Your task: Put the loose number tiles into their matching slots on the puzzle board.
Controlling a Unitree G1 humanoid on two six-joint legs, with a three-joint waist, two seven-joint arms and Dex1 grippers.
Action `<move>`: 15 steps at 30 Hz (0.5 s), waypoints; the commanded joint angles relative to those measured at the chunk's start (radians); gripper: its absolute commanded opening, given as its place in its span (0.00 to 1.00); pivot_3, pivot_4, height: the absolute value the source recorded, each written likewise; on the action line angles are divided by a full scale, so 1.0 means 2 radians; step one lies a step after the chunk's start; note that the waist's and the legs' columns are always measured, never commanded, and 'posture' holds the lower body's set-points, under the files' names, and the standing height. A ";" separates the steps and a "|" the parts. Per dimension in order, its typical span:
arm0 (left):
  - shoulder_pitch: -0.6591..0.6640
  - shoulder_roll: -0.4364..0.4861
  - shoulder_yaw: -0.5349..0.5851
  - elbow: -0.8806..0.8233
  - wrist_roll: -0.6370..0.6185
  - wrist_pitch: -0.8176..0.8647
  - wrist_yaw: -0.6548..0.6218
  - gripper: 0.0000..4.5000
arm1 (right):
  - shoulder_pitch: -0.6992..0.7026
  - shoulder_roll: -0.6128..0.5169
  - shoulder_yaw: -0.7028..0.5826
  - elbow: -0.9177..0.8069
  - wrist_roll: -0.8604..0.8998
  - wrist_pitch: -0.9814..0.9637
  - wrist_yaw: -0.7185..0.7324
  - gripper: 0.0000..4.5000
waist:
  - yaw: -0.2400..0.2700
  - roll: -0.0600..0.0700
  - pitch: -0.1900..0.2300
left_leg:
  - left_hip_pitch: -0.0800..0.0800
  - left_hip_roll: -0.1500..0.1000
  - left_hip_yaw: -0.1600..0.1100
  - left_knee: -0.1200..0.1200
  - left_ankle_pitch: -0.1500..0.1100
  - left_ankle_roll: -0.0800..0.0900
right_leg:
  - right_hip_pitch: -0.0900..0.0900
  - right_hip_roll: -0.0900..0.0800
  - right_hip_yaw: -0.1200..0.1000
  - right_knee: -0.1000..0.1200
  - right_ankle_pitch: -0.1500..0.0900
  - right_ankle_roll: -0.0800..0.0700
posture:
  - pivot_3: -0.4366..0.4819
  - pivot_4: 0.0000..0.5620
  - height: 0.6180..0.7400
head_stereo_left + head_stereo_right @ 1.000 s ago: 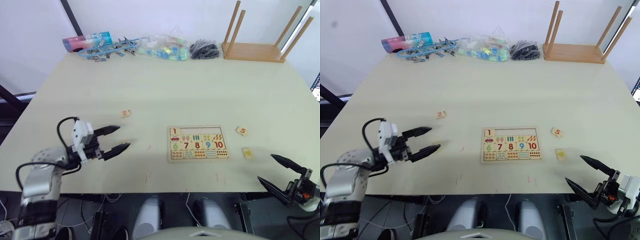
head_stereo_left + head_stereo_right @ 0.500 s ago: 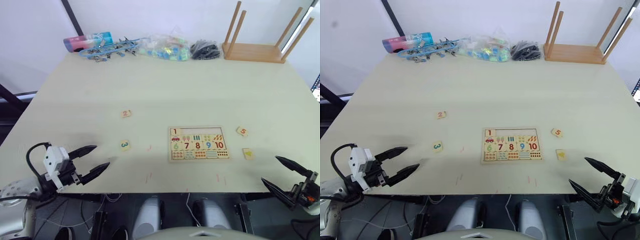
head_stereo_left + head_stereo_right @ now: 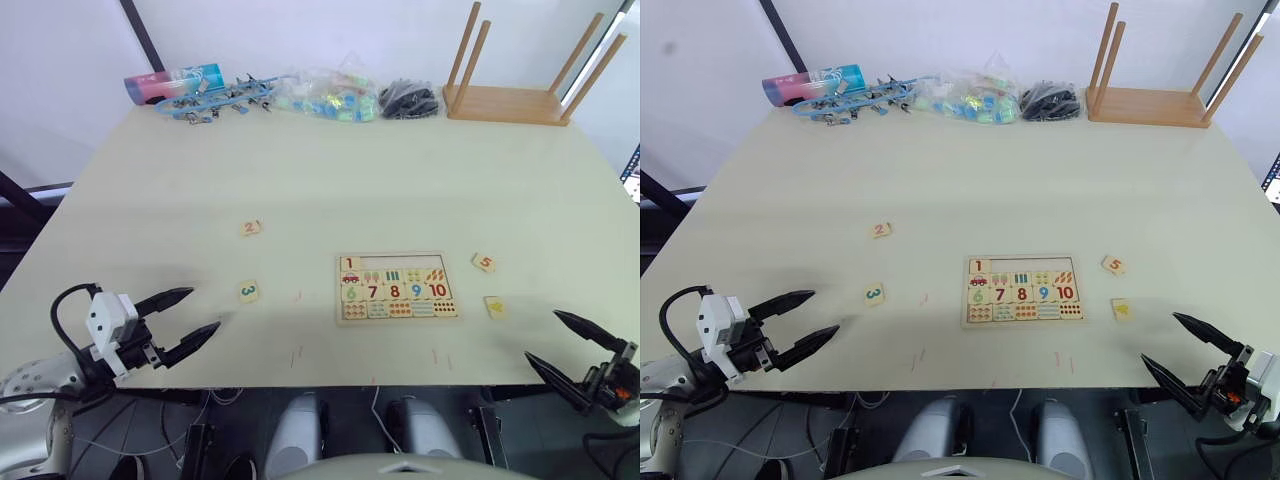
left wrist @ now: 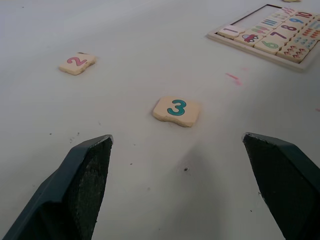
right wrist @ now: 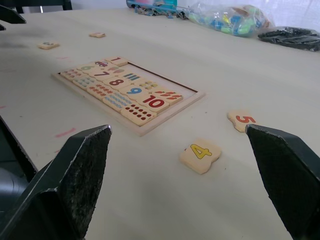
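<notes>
The puzzle board (image 3: 397, 286) lies near the table's front middle, with tile 1 (image 3: 349, 264) in the leftmost slot of its top row; the other slots (image 3: 405, 262) in that row are bare. Loose tiles lie on the table: 2 (image 3: 251, 227) and 3 (image 3: 249, 291) left of the board, 5 (image 3: 484, 263) and 4 (image 3: 495, 306) to its right. My left gripper (image 3: 190, 318) hangs open at the front left edge, short of tile 3 (image 4: 176, 110). My right gripper (image 3: 560, 346) is open off the front right corner, near tile 4 (image 5: 200, 154).
At the table's back edge lie a pink-and-blue tube (image 3: 175, 80), blue clips (image 3: 220, 97), a bag of coloured pieces (image 3: 325, 94), a black bundle (image 3: 410, 99) and a wooden stand with tall dowels (image 3: 515, 95).
My left gripper has pulled back from above tile 3 to the table's front left edge, uncovering the tile on the table. The right gripper has barely moved.
</notes>
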 commanded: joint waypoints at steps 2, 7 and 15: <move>-0.004 -0.001 0.001 -0.007 -0.009 -0.013 0.000 0.98 | 0.000 -0.007 -0.024 0.006 -0.003 -0.014 -0.006 1.00 | 0.000 0.000 0.000 | 0.000 0.000 0.000 0.000 0.000 0.000 | 0.000 0.000 0.000 0.000 0.000 0.000 | 0.48 0.27 0.98; -0.007 -0.002 -0.004 -0.003 -0.006 -0.019 -0.002 0.98 | 0.000 -0.006 -0.024 0.007 -0.004 -0.014 -0.007 1.00 | 0.000 0.000 0.000 | 0.000 0.000 0.000 0.000 0.000 0.000 | 0.000 0.000 0.001 0.000 0.000 0.000 | 0.48 0.27 0.98; -0.017 0.003 -0.009 0.009 -0.007 -0.026 -0.004 0.98 | -0.005 -0.007 -0.023 0.008 -0.005 -0.012 -0.010 1.00 | 0.000 0.000 0.000 | 0.000 0.000 0.000 -0.001 0.000 0.000 | 0.000 -0.001 0.001 -0.001 0.000 0.000 | 0.48 0.27 0.98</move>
